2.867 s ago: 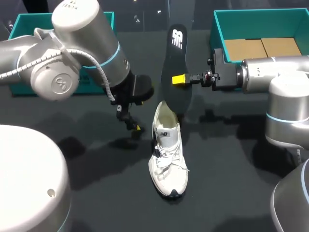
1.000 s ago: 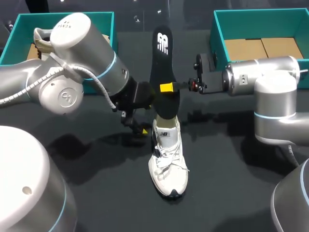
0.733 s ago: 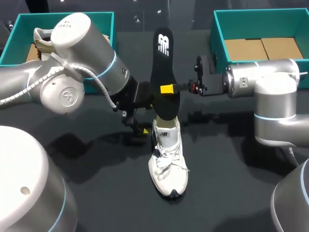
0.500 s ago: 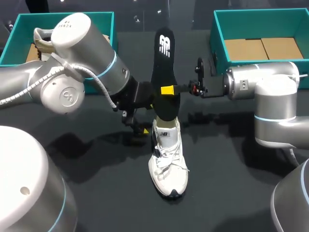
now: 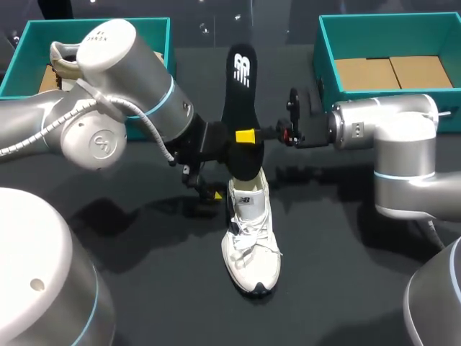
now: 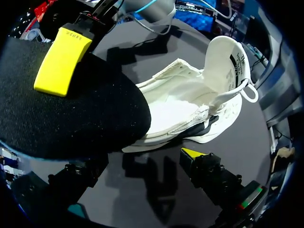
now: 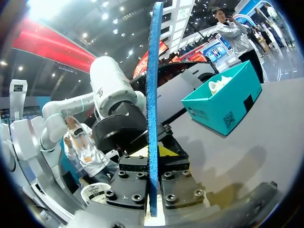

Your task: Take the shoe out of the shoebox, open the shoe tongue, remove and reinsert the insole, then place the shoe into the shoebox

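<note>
Right jaws pinch the insole [image 5: 241, 79] upright, its lower end at the shoe's [image 5: 251, 231] opening.
Left jaws stand spread beside the shoe on the bench [image 5: 331, 252]. The insole looks light and floppy; a mid-length hold should steady it.

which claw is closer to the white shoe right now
Left. The left claw sits low and open, just beside the shoe at its heel end. The right claw is higher up, shut on the black insole, whose lower end is at the shoe's opening.
</note>
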Controlling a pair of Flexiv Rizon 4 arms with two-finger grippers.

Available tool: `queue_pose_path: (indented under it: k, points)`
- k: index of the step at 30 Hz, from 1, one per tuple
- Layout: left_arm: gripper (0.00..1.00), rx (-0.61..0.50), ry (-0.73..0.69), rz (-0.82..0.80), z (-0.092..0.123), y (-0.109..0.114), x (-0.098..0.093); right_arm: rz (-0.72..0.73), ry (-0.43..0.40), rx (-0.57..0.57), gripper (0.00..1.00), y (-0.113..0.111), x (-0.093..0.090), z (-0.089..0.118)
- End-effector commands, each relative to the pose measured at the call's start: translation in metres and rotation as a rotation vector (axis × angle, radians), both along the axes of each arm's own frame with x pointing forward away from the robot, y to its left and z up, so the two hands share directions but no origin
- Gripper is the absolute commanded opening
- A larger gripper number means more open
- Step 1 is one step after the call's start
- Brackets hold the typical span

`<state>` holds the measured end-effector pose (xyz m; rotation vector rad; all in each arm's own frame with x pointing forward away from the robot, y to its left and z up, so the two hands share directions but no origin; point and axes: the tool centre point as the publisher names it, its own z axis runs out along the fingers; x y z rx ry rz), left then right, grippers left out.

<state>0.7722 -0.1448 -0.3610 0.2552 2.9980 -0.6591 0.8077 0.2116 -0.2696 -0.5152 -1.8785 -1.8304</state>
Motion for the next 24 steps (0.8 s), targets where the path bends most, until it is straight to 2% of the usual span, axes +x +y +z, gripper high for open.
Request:
queue_pose_path:
  k: [1, 11, 24]
  points:
    - [1.0, -0.001, 0.0, -0.001, -0.001, 0.001, 0.0, -0.012, -0.012, 0.016, 0.0, 0.001, -0.001, -0.007]
    - [1.0, -0.001, 0.0, -0.001, -0.001, 0.001, 0.0, -0.02, -0.061, 0.031, 0.0, -0.006, -0.006, -0.014]
    - [1.0, -0.001, 0.0, -0.001, -0.001, 0.001, 0.0, 0.0, -0.075, 0.018, 0.0, -0.005, -0.017, -0.023]
